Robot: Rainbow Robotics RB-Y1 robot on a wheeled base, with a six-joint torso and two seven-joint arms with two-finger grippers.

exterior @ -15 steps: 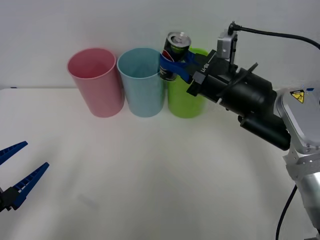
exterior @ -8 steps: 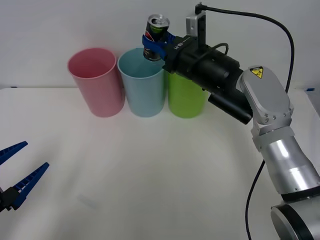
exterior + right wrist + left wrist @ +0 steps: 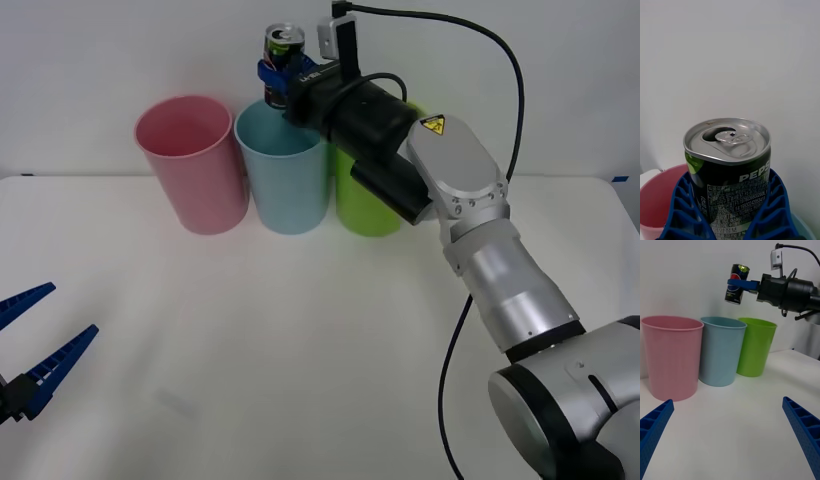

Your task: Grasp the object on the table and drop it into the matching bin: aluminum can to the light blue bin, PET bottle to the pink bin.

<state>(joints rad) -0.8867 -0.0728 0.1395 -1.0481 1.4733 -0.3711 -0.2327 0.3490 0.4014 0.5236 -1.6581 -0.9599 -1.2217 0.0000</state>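
Note:
My right gripper (image 3: pixel 276 75) is shut on the aluminum can (image 3: pixel 281 55), a small dark can with a silver top, and holds it in the air above the light blue bin (image 3: pixel 286 172). In the right wrist view the can (image 3: pixel 728 168) sits upright between the blue fingers (image 3: pixel 771 210). The left wrist view shows the can (image 3: pixel 736 283) tilted, well above the light blue bin (image 3: pixel 720 350). The pink bin (image 3: pixel 192 165) stands just left of the blue one on the white table (image 3: pixel 300 350). My left gripper (image 3: pixel 35 350) hangs open at the table's near left.
A bright green bin (image 3: pixel 370 205) stands right of the light blue bin, partly behind my right arm (image 3: pixel 450 200). All three bins line up along the back wall. A black cable (image 3: pixel 480 40) loops above the right arm.
The right gripper has carried the can left, from in front of the green bin to above the light blue bin. The left arm has not moved.

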